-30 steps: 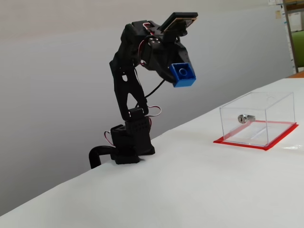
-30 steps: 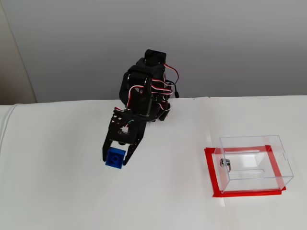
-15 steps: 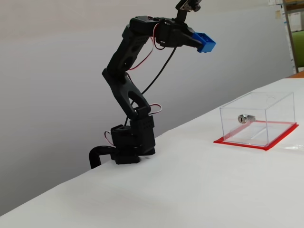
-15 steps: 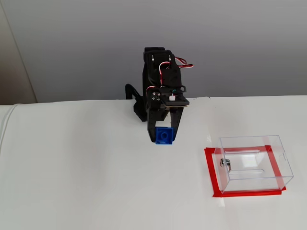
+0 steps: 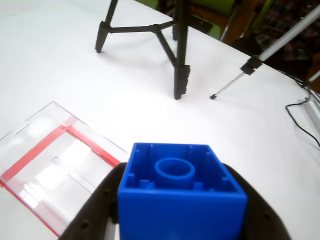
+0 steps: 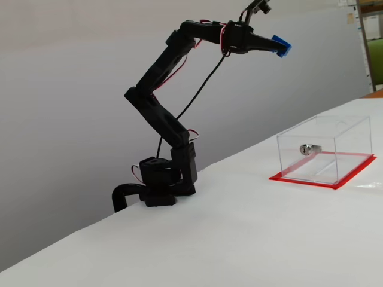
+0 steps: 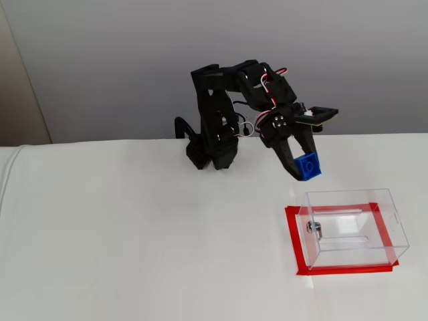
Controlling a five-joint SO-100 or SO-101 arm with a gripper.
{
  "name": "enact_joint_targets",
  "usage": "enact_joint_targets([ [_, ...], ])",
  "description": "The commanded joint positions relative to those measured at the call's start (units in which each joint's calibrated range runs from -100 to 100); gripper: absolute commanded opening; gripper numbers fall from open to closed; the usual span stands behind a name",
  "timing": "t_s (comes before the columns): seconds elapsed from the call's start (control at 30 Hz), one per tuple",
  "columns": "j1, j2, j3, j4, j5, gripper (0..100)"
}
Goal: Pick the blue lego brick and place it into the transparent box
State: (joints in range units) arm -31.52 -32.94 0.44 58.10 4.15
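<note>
White table (image 6: pixel 251 239), grey wall. Gripper (image 7: pixel 304 167) pinching brick (image 7: pixel 308 165), high above box (image 7: pixel 354 227), short of it. Carry step; next: centre over box, lower, release.

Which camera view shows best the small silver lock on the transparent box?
A fixed view from the side: the silver lock stands clear on the near wall of the transparent box. The other fixed view shows it smaller. In the wrist view I cannot find it.

The blue brick (image 6: pixel 280 46) is clamped between the fingers (image 7: pixel 289 158), high in the air. The clear box (image 6: pixel 325 149) with a red rim sits on the surface (image 6: pixel 239 239), a silver lock (image 6: pixel 309 149) on one wall.
</note>
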Motion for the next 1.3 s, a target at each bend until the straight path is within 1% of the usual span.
enact_joint_targets([
  [0.0,-4.7,3.3,-0.7,-0.3,-0.2,13],
  [0.13,-9.5,8.9,-1.3,-1.0,-0.2,13],
  [0.3,-13.1,16.2,-4.1,-1.1,-0.2,13],
  [0.6,-18.1,32.3,-18.9,-0.3,-0.2,12],
  [0.77,-20.9,39.8,-23.1,-0.3,-0.2,12],
  [0.97,-23.3,44.4,-24.4,-0.3,-0.3,12],
  [1.27,-23.9,45.4,-23.9,-0.2,-0.3,13],
])
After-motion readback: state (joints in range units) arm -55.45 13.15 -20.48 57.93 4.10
